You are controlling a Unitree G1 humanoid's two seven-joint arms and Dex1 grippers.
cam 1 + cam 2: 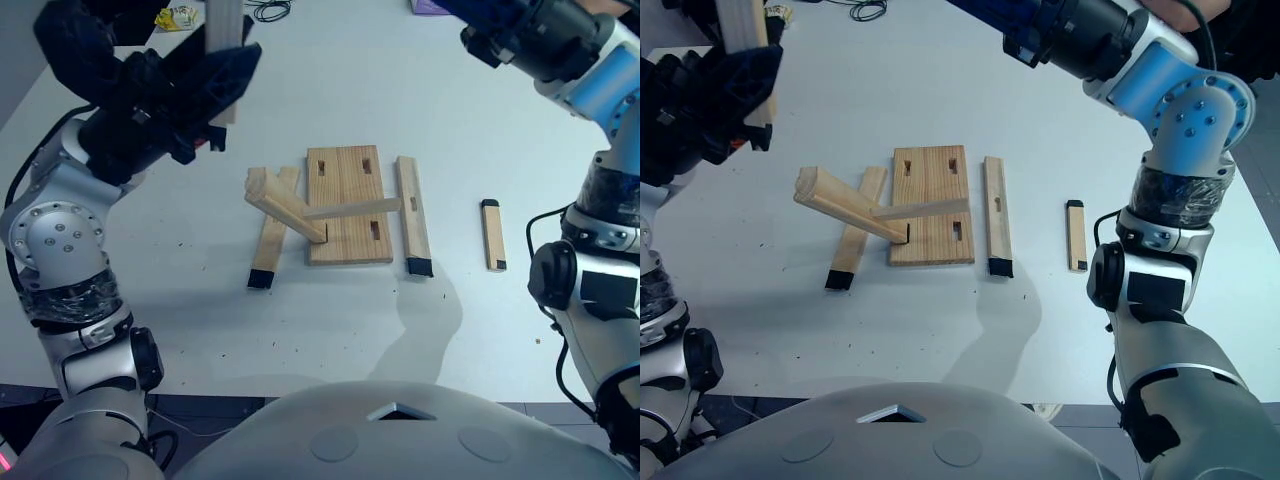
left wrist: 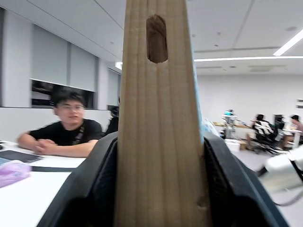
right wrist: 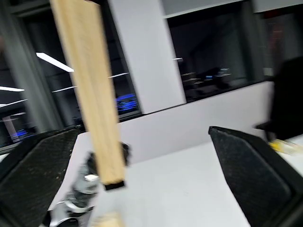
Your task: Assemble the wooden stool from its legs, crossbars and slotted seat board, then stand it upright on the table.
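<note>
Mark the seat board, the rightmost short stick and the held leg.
seat board [image 1: 345,183], left eye view, bare middle.
short stick [image 1: 492,236], left eye view, mid-length.
held leg [image 2: 161,142], left wrist view, front face.

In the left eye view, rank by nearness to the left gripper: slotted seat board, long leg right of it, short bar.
From the left gripper:
1. Flat slotted wooden seat board, table centre.
2. Long black-tipped wooden leg, right of the board.
3. Short black-ended wooden bar, far right.
</note>
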